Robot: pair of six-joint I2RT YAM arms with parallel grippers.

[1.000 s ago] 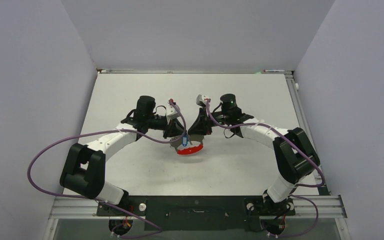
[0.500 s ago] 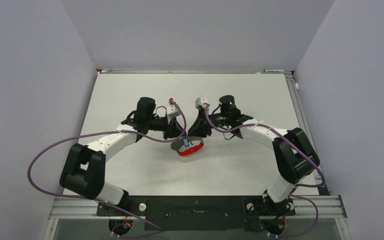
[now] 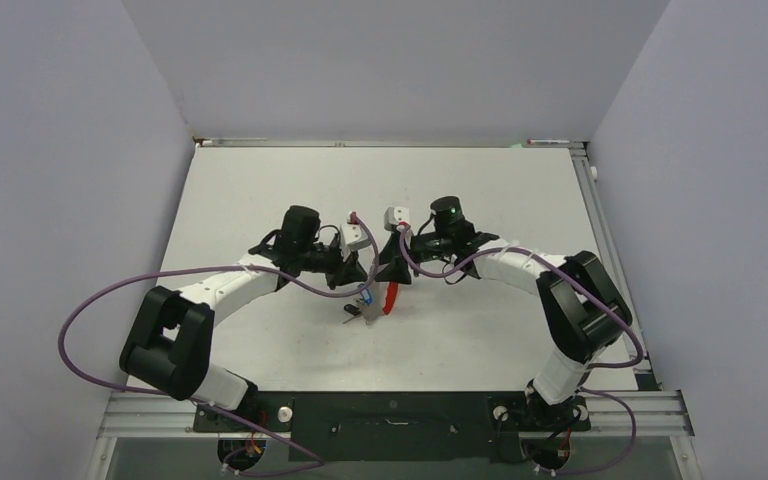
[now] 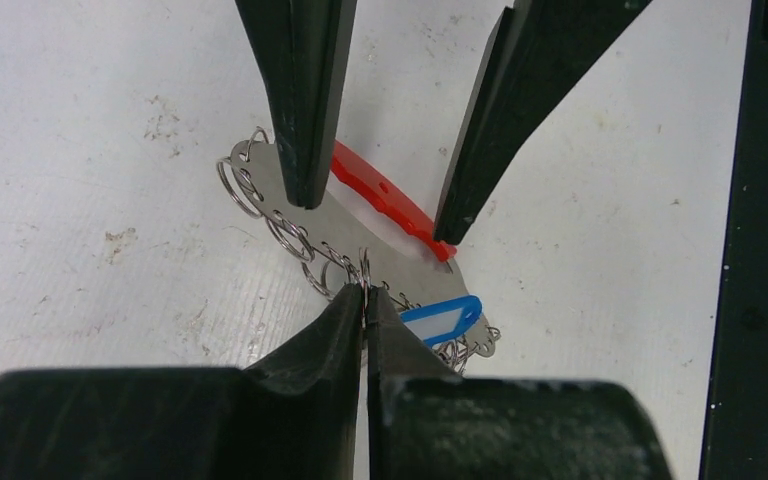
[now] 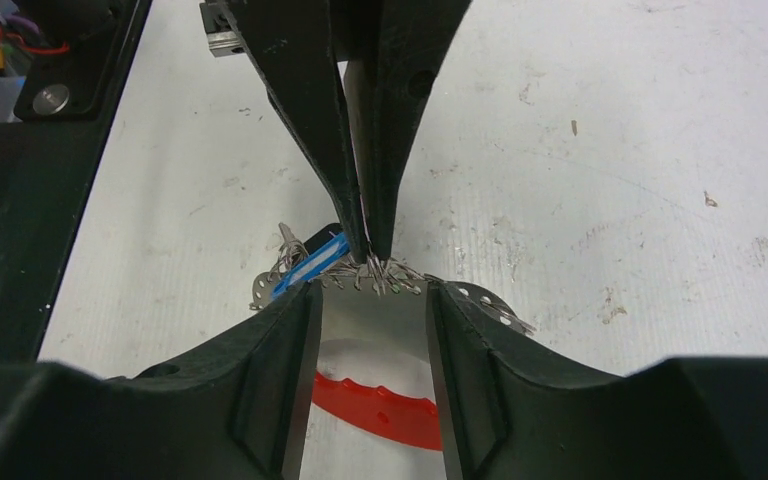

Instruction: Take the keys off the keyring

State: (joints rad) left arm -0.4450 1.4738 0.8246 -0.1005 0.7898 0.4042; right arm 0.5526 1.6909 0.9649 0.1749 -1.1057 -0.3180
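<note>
Two grippers meet at one keyring above the white table.

(a) Right gripper: I read it as closing on the keyring, not yet grasping it. Its jaws stand partly apart and the keyring lies crosswise between them. The red arc spans the gap, and the grey metal plate runs on past both fingers. In the left wrist view one of its fingertips rests on the plate at one end of the red arc, and the other sits at the arc's opposite end.

(b) Left gripper: clenched. Its tips pinch a small wire split ring on the plate's perforated edge. It stands directly opposite the right gripper, tip facing tip, on the side away from the red arc.

(c) Blue key tag: it hangs from the same edge, outside the right gripper's jaws and just beside the left gripper's tips. Further split rings line that edge.

In the top view the keyring looks tilted below the right gripper, with the red arc nearly edge-on. I cannot tell whether it touches the table.
</note>
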